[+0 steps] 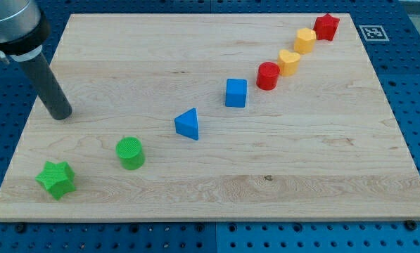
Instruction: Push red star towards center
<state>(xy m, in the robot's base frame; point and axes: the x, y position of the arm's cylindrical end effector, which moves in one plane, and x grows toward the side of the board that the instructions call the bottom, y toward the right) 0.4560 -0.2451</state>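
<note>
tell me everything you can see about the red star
The red star is a small, chunky star-shaped block, solid matte red, plastic by the look of it. It lies flat on the wooden board at the view's top right corner, ending a diagonal row of blocks. A yellow block sits just below-left of it, close; whether they touch is unclear. My tip is far off, near the view's left edge.

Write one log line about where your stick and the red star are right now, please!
my tip: view's left edge, above green star | red star: top right corner, untouched | between: diagonal row of blocks | push: not begun
</note>
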